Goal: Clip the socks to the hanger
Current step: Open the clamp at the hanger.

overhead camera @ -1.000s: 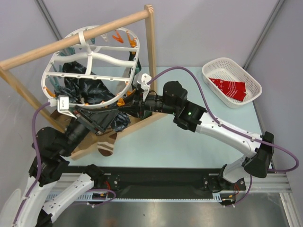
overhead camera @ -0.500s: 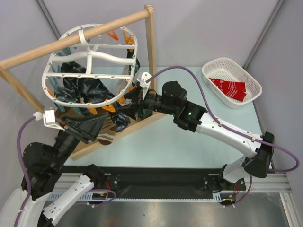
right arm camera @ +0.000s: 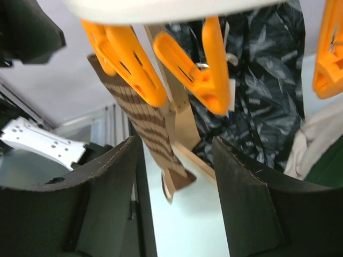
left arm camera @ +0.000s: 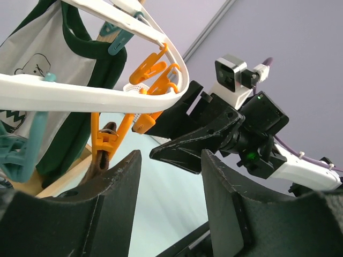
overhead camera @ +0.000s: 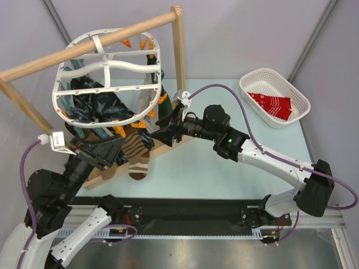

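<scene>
Drawing back toward the right of the overhead view since half a second ago, the right gripper (overhead camera: 160,128) is now sitting clear of the hanger's edge, and the brown striped sock (overhead camera: 137,157) is hanging in plain sight where it was mostly covered before. Its jaws are standing wide apart and holding nothing. Its wrist camera is looking between the two fingers at the sock, which is dangling from an orange clip (right arm camera: 126,59), with a second orange clip (right arm camera: 198,75) just beside it gripping nothing.

At lower left of the overhead view, the left gripper (overhead camera: 112,151) is pointing up and to the right, just beside the sock, jaws also wide and empty. Its wrist camera is showing the right gripper's open fingers facing it from beyond the clip.

Both clips are hanging from the lower rim of the white oval hanger (left arm camera: 80,96), which is hooked over a wooden pole (overhead camera: 33,66) at upper left. Dark leaf-patterned socks (overhead camera: 95,103) are hanging under the frame. At upper right, well apart, a red sock (overhead camera: 272,103) is lying in a white basket (overhead camera: 252,78) on the pale table (overhead camera: 213,168).
</scene>
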`<state>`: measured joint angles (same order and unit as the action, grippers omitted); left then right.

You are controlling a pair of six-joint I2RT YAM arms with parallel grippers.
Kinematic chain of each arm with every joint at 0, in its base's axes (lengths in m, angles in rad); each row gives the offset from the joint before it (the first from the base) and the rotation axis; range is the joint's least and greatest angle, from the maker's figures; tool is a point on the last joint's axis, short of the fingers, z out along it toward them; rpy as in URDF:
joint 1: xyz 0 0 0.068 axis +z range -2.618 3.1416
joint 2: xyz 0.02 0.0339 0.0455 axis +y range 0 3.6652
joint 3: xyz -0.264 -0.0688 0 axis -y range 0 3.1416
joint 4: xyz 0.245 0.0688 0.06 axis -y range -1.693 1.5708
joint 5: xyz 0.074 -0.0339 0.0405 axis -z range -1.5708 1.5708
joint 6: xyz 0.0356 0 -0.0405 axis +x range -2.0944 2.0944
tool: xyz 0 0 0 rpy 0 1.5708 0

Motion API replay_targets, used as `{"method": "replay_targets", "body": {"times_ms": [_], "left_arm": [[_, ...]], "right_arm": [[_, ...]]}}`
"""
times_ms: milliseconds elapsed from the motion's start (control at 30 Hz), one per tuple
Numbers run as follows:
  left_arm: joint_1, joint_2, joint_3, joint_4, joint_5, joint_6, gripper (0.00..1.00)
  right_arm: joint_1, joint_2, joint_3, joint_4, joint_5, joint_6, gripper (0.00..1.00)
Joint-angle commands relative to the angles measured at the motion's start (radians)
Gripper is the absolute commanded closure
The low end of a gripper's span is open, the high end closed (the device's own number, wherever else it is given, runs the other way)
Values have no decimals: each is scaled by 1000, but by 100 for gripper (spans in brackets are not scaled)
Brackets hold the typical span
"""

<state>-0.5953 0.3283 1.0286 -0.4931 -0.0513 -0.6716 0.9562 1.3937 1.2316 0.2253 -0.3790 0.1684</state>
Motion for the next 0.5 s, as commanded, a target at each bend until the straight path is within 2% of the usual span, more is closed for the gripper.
{"method": "replay_targets", "body": {"times_ms": [0,200,300,467], "left_arm": [[2,15,21,8,2,18,46],[2,9,34,2,19,15,46],[2,3,42,-4,21,15,46],[2,-3,56,-10,24,17,45]], "right_arm": [[-16,-12,-4,204,-109,118,37],[-27,40,-7,350,-136,224,30],[-42,65,-6,425,-164,304,30],[-48,96,8,450,-175,335,29]]}}
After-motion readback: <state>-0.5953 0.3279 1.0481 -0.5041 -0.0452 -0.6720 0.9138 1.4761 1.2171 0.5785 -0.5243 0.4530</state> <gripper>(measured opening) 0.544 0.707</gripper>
